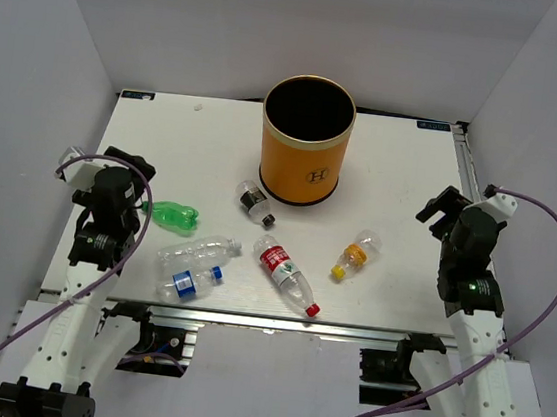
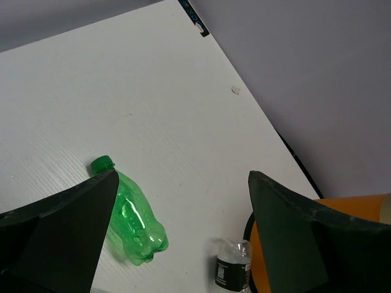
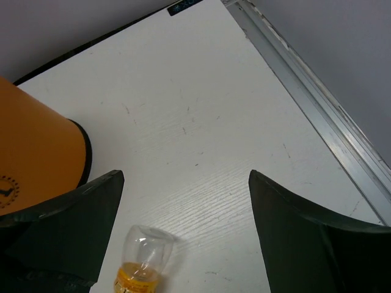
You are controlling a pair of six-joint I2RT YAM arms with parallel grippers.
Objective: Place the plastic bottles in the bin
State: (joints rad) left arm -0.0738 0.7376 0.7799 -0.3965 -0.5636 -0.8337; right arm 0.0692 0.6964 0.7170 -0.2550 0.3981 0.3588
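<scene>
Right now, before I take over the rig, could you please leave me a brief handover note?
The left gripper is open and empty, beside the green bottle.
The right gripper is open and empty, near the yellow-capped bottle.
The bin stands upright, mid-table toward the far edge.
Those two, the black-label bottle, red-label bottle, blue-label bottle and plain clear bottle all lie on the table in front of it.
Done: nothing binned yet.
Left: all six bottles.

- Green bottle (image 2: 131,223): one side hidden behind left gripper (image 2: 183,177) finger.
- Black-label bottle (image 2: 232,268): cut by bottom picture edge.
- Yellow-cap bottle (image 3: 142,259): cap end cut off.
- Bin (image 1: 306,141), near far edge of table (image 1: 167,125): logo unreadably small.
</scene>
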